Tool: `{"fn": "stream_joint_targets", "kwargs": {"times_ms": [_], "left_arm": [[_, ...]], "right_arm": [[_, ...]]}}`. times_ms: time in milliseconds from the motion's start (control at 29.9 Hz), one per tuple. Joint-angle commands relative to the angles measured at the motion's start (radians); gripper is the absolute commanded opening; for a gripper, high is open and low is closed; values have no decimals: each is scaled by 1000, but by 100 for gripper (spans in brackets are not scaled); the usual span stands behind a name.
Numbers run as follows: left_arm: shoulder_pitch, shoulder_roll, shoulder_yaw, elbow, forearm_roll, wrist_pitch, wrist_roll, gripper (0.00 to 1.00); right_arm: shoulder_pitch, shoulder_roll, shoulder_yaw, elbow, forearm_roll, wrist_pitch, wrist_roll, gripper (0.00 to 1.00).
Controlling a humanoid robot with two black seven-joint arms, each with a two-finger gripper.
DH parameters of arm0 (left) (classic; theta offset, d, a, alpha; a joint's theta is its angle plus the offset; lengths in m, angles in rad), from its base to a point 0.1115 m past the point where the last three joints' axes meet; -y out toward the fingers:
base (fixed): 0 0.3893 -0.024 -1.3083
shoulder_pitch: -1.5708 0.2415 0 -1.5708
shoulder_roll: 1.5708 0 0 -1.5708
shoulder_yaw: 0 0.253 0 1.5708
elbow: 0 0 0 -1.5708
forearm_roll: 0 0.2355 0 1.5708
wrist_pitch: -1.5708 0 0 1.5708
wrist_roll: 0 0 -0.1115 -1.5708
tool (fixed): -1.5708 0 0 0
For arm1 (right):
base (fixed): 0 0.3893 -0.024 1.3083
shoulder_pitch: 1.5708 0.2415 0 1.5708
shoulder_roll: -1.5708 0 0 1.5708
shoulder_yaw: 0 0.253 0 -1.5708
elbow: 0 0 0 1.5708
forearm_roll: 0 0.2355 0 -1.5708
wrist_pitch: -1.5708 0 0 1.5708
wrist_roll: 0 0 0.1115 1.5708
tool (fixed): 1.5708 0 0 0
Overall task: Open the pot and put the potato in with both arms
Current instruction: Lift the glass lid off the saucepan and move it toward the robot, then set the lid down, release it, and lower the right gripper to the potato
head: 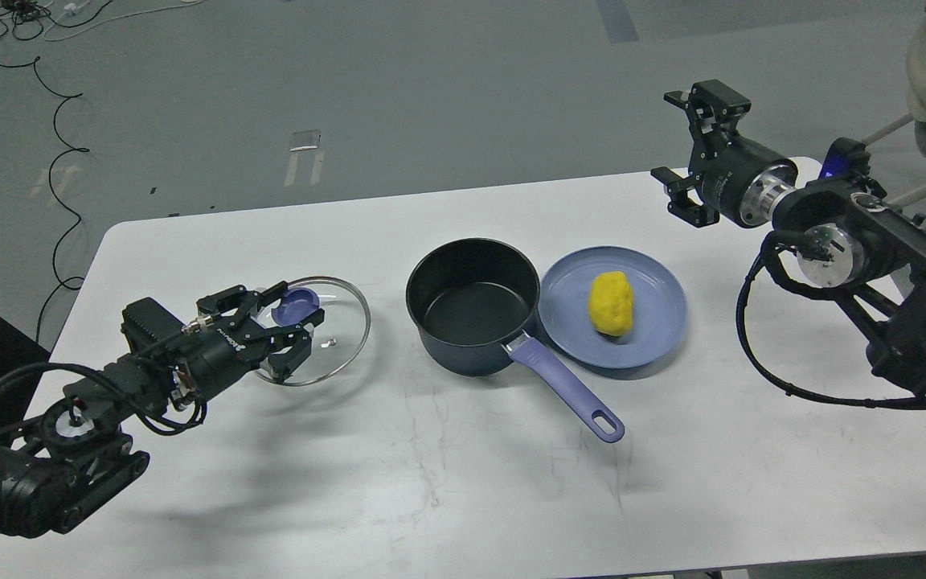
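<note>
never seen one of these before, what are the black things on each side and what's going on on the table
The picture is taken from the robot's own head, looking down at a white table. The black jointed things are its two arms, each ending in a two-finger claw. The left gripper is around the purple knob of a glass lid, which is left of the pot; I cannot tell whether the gripper touches the knob. The right gripper is open, holds nothing, and hangs above the far right of the table. In the middle stands the open, empty pot, its purple handle pointing toward the camera. Right beside it is a blue plate with the yellow potato on it.
</note>
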Motion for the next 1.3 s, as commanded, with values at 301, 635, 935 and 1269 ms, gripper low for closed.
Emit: {"fn": "stream_joint_targets", "kwargs": {"times_ms": [301, 635, 935, 1269], "left_arm": [[12, -33, 38, 50, -5, 6, 0, 72], [1, -29, 38, 36, -195, 6, -52, 98], [-153, -43, -3, 31, -669, 6, -55, 98], [-338, -51, -11, 35, -1370, -183, 54, 98]], "right_arm": [[-2, -5, 11, 2, 3, 0, 0, 100], [21, -16, -4, 9, -1, 11, 0, 100], [126, -200, -369, 132, -349, 41, 1, 100], [170, -219, -595, 187, -701, 48, 14, 98]]}}
